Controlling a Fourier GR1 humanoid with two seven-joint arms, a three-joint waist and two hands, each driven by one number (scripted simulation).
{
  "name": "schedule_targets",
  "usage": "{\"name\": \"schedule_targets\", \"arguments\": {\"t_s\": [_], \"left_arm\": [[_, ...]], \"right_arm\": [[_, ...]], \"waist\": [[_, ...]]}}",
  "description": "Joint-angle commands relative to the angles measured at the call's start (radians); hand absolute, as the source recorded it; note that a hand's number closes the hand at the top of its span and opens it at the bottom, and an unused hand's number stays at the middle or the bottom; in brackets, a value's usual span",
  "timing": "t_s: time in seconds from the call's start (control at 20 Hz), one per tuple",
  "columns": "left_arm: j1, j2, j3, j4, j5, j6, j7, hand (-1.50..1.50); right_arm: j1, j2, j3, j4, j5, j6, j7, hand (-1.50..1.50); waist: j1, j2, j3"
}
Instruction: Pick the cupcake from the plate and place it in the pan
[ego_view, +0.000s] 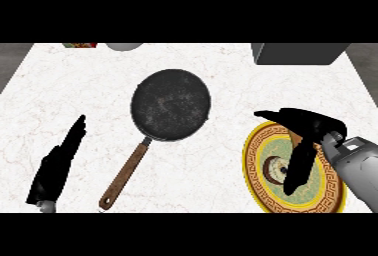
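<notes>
- Showing a white marbled counter (221, 75) from steeply above, with the pan (171, 104) at centre and the plate (258, 165) at near right.
- Cupcake (277, 169): sits on the plate, left of its middle, seen from the top as a round brown shape with a pale centre; being round in this view, it shows no long axis or heading. Its right part is hidden behind the right hand.
- Pan: dark, round, nothing in it. Its brown handle (125, 175) runs from the bowl toward the near left, so the long axis lies far-right to near-left.
- Plate: yellow rim, ornate brown band, green centre.
- Right hand (303, 150): enters from the near right on a grey forearm (358, 167) and hangs over the plate. Fingers are straight and close together, pointing near, just right of the cupcake and overlapping it; the thumb sticks out to the left at the far side. Nothing is clamped; contact with the cupcake cannot be told.
- Left hand (55, 165): at near left, well apart from the pan, fingers straight and together, pointing far.
- Far edge: a grey box (299, 52) at right, a pale round object (124, 46) and a red-and-green item (80, 45) at left, all cut off.
- No writing is readable.
</notes>
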Motion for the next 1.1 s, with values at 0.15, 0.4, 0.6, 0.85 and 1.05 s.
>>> {"name": "schedule_targets", "arguments": {"t_s": [0.15,0.4,0.6,0.85,1.05], "left_arm": [[0.011,-0.024,-0.005,0.010,-0.046,0.006,-0.014,0.00],[0.027,0.000,0.037,-0.028,-0.008,-0.043,0.012,0.00],[-0.009,-0.033,0.041,0.018,-0.041,-0.033,-0.009,0.00],[0.023,-0.025,0.050,-0.070,-0.042,-0.056,0.042,0.00],[0.045,-0.077,0.020,0.000,-0.086,-0.040,-0.028,0.00]], "right_arm": [[0.027,0.034,0.073,-0.025,0.066,0.017,0.158,-1.50],[0.035,0.029,0.074,-0.025,0.059,0.029,0.194,-1.50],[0.034,0.050,0.062,0.085,0.118,0.062,0.084,-1.50],[0.052,0.073,0.065,0.033,0.122,0.089,0.162,-1.50],[0.087,0.160,0.127,0.112,0.246,0.021,0.085,-1.50]], "waist": [[-0.005,-0.001,0.000],[-0.002,-0.001,0.000],[0.000,0.002,0.000],[-0.001,-0.001,0.000],[0.002,0.002,0.000]]}}
